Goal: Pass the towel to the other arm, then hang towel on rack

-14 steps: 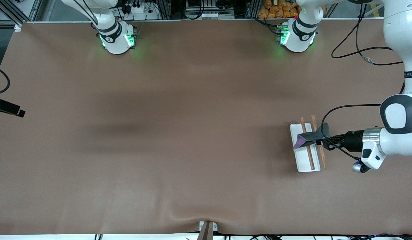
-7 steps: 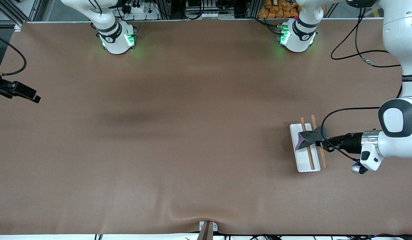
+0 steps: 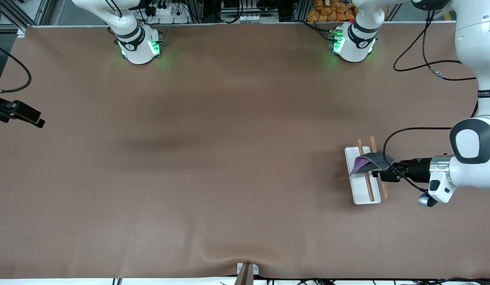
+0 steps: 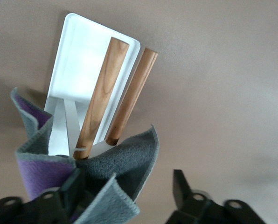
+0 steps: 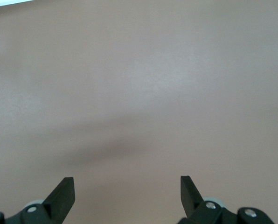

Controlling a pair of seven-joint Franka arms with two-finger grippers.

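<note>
The towel (image 3: 369, 161), dark grey with a purple underside, lies draped across the two wooden rods of the rack (image 3: 361, 190), which stands toward the left arm's end of the table. My left gripper (image 3: 378, 174) is above the rack, its jaws open. In the left wrist view the towel (image 4: 125, 161) bunches against one finger while the other finger stands apart from it. That view also shows the rods (image 4: 104, 88) and the white base (image 4: 83, 60). My right gripper (image 3: 35, 118) is open and empty over the right arm's end of the table.
A black cable (image 3: 427, 67) loops on the table near the left arm's base. A small metal bracket (image 3: 246, 271) sits at the table edge nearest the front camera. The right wrist view shows only bare brown table (image 5: 139, 93).
The left gripper has opened and let go of the towel, which dropped flatter across the rods. The right gripper drifted slightly at its end of the table.
</note>
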